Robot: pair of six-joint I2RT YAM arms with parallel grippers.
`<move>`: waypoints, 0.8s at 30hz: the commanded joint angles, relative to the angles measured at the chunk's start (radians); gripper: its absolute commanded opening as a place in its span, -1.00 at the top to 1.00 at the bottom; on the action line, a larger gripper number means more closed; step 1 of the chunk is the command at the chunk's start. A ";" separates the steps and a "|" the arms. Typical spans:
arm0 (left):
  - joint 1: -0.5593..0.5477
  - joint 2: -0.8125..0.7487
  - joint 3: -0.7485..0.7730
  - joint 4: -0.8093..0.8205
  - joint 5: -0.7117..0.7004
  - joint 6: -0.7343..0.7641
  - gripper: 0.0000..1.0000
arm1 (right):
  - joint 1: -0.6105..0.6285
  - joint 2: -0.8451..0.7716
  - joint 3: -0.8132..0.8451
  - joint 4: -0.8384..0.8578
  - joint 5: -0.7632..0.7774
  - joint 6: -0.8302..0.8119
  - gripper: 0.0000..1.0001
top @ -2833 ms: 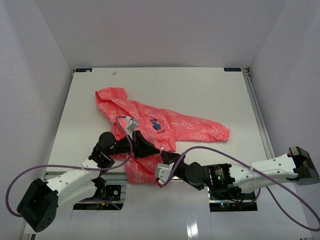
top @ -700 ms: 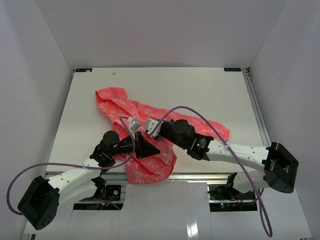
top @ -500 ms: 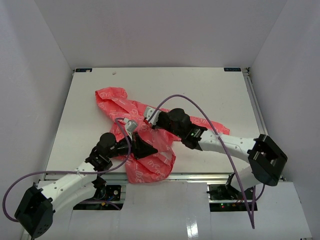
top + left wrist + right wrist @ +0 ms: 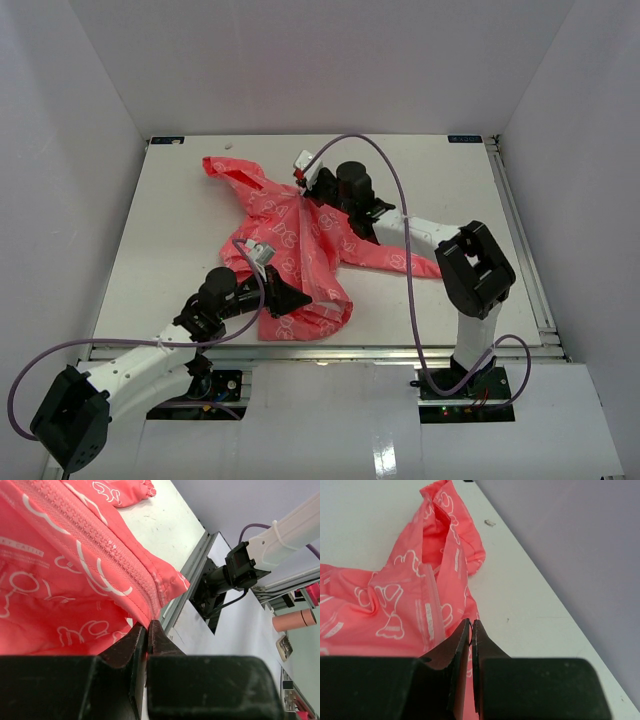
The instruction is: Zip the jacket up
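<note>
The coral-pink jacket (image 4: 300, 250) with white outline print lies stretched from the near table edge toward the far middle, its hood (image 4: 232, 170) at the far left. My left gripper (image 4: 300, 298) is shut on the bottom hem (image 4: 165, 580), where the closed zipper (image 4: 95, 535) ends at my left gripper (image 4: 148, 626). My right gripper (image 4: 307, 192) hovers over the jacket's upper end, shut on a thin dark zipper pull seen at my right gripper (image 4: 471, 625). Beyond it the jacket (image 4: 395, 605) lies bunched, the hood (image 4: 445, 520) past that.
The white table (image 4: 170, 220) is walled on three sides. A metal rail (image 4: 192, 580) runs along its near edge by the hem. The right arm's purple cable (image 4: 395, 180) arcs above the jacket; the left arm's cable (image 4: 262, 270) loops over the lower jacket.
My right gripper has travelled from near the hem up the jacket's front toward the far side, drawing the fabric taut and shifting the hood farther back. The left gripper has kept its hold.
</note>
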 commanded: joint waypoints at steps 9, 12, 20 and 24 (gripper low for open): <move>-0.022 0.025 0.049 -0.031 0.015 0.057 1.00 | -0.242 0.227 0.346 0.239 -0.027 0.117 0.85; -0.022 0.040 0.069 -0.046 -0.018 0.079 1.00 | -0.266 0.302 0.458 0.262 0.005 0.119 0.85; -0.022 0.133 0.100 -0.028 -0.156 0.114 1.00 | -0.350 0.445 0.725 0.273 -0.038 0.191 0.85; -0.022 0.267 0.129 0.036 -0.212 0.095 1.00 | -0.355 0.450 0.743 0.293 -0.106 0.196 0.85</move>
